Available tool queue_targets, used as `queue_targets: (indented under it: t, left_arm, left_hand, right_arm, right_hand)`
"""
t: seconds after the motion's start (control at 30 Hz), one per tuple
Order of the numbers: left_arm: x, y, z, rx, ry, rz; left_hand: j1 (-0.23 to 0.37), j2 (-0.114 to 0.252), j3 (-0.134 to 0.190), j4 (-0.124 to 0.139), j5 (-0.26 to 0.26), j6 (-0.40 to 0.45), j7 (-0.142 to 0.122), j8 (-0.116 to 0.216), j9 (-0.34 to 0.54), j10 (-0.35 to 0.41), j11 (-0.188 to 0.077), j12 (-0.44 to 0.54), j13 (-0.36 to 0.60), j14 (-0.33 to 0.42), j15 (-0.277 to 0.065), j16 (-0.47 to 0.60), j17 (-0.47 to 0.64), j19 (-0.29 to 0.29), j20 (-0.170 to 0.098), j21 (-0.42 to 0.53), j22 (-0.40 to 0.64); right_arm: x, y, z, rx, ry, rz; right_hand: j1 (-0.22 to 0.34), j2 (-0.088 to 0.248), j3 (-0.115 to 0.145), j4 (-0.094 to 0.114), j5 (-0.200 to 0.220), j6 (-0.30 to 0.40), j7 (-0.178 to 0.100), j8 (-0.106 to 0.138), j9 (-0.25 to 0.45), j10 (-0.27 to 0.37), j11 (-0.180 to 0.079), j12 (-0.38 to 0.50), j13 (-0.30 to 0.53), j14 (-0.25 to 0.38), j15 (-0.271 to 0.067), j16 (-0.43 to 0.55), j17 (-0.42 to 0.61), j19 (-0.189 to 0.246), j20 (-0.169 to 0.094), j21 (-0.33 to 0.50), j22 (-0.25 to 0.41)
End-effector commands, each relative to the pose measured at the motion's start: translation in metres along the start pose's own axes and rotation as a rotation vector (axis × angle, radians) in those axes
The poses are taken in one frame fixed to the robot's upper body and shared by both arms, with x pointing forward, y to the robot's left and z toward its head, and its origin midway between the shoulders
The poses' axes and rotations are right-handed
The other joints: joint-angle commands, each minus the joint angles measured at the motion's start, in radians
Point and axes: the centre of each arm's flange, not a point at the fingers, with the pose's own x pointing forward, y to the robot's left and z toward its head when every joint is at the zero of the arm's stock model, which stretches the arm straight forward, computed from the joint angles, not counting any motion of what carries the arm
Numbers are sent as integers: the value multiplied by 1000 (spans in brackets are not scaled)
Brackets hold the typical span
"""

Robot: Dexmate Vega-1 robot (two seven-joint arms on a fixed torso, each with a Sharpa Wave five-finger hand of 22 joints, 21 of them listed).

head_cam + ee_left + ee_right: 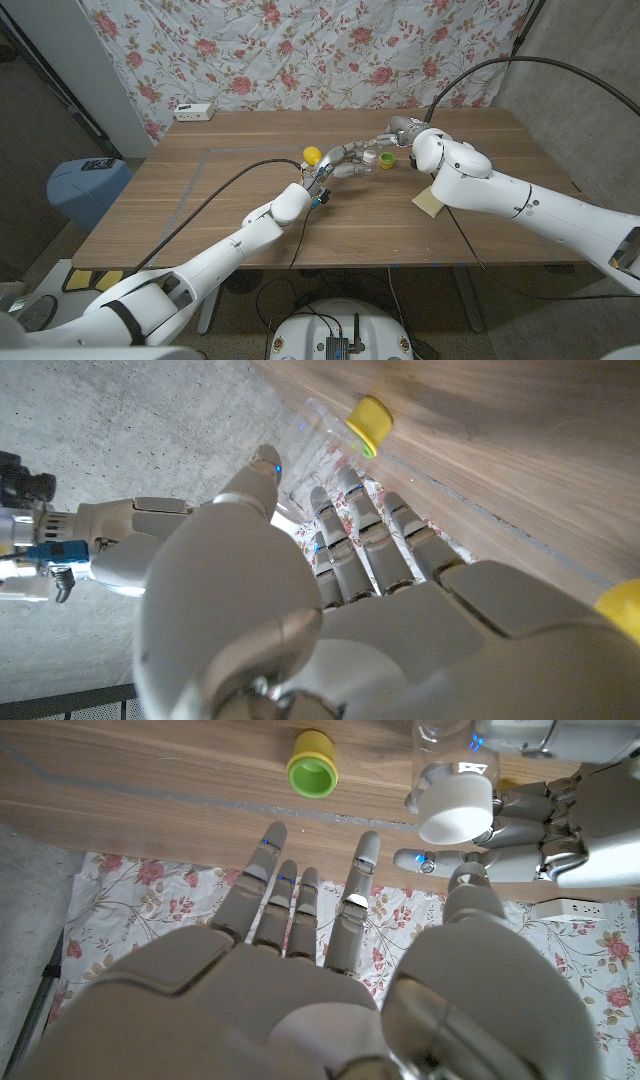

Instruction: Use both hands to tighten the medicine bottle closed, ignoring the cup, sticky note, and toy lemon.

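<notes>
1. The left hand (345, 160) holds the clear bottle (445, 760) above the middle of the table (240, 215), so it cannot spin.
2. The right hand (330, 920) waits just beside it, fingers apart and holding nothing, lined up with the white cap (457, 805) to twist it.
3. The green and yellow cup (311, 763), the toy lemon (312, 155) and the sticky note (427, 203) sit nearby.

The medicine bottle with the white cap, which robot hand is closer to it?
Left. The left hand grips the medicine bottle around its clear body. The right hand is open, fingers spread, facing the white cap but not touching it.
</notes>
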Motion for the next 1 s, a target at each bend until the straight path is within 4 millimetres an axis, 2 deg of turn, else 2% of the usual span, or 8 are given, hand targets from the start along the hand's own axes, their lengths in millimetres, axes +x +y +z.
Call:
queue_targets:
  t: [0.03, 0.2, 0.57, 0.83, 1.0]
  left_arm:
    - [-8, 8, 0, 15, 6, 20]
    - [-11, 12, -1, 17, 6, 27]
    - [-23, 22, -2, 22, 5, 59]
    - [-33, 30, -3, 17, 7, 85]
    - [-39, 34, -3, -10, 8, 110]
  left_hand:
    - [6, 7, 3, 3, 7, -1, -5, -1, 3, 23, -20, 5, 1, -2, -102, 3, 4, -1, -5, 6, 2]
    - [5, 7, 2, 3, 7, -1, -4, -1, 3, 25, -23, 6, 1, -2, -102, 3, 4, -1, -6, 6, 2]
    - [4, 7, 2, 4, 7, -3, -6, -2, 3, 24, -21, 5, 1, -2, -103, 3, 4, -1, -7, 6, 2]
    - [6, 2, -1, 1, 6, 0, -5, -1, 3, 25, -22, 6, 1, -9, -108, 1, 4, -1, -7, 6, 2]
    - [6, 3, -2, 2, 6, 0, -6, -1, 3, 26, -20, 6, 1, -9, -108, 2, 4, -2, -5, 6, 2]
  right_arm:
    - [-5, -3, -2, 33, -15, -36]
    - [-8, -2, -3, 44, -20, -49]
    - [-9, 3, -6, 88, -40, -57]
    - [-8, 6, -8, 134, -54, -90]
    - [-7, 9, -10, 173, -72, -106]
  right_hand:
    - [-9, -1, -5, 2, 7, -15, 1, -8, 3, -8, 1, 1, 4, -4, 4, -2, 5, -6, 0, 1, 5]
    - [-13, 1, -5, 3, 7, -28, 4, -10, 2, -9, 2, 2, 4, -5, 2, -1, 5, -7, 0, 2, 5]
    - [-32, 15, -7, 6, 8, -133, -13, -27, 2, -37, 16, 4, 5, -34, 2, -6, 5, -25, -3, 1, 4]
    - [-38, 29, -3, 7, 8, -192, -17, -28, 2, -46, 22, 7, 6, -51, 5, -9, 4, -32, -4, 1, 3]
    - [-37, 42, 2, 2, 7, -280, -25, -35, 0, -49, 22, 11, 6, -58, 2, -7, 1, -27, -13, 4, 2]
